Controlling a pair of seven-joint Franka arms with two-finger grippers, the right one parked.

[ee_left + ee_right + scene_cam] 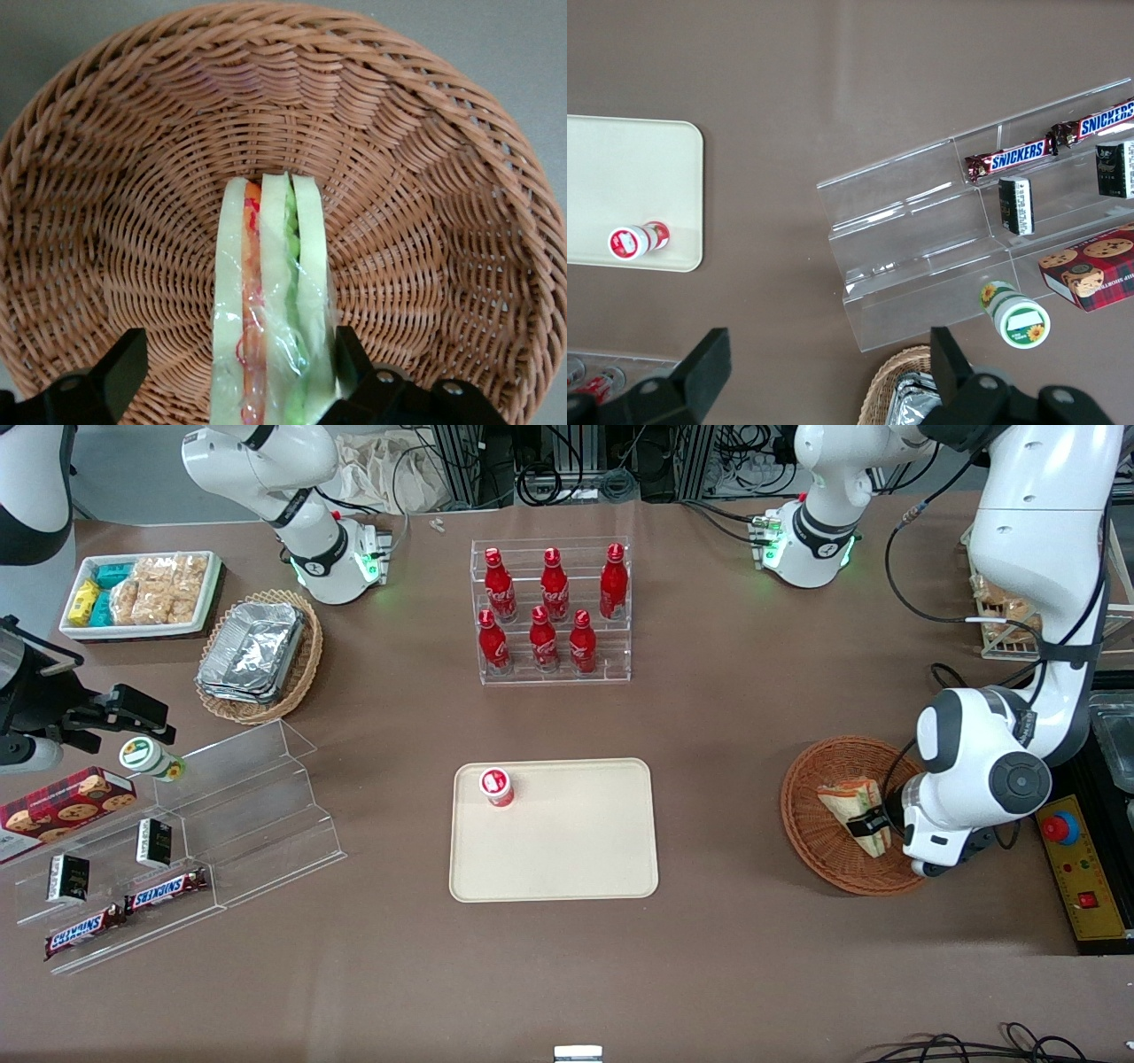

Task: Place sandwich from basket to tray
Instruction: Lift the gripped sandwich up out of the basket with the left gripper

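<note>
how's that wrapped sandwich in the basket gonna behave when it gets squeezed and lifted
The sandwich is soft bread layers, so it will probably squash rather than resist. Its clear wrap looks glossy, so it may slip. The gripper straddles it in the basket, one finger against the wrap and the other apart; being a small wedge, it is likely light.

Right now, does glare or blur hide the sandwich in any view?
Front view: even lighting, sharp; the sandwich in the basket shows, though the gripper and arm cover part. Left wrist view: the clear wrap glints faintly on the sandwich, filling layers readable, fingers dark but crisp. Right wrist view: no sandwich.
</note>
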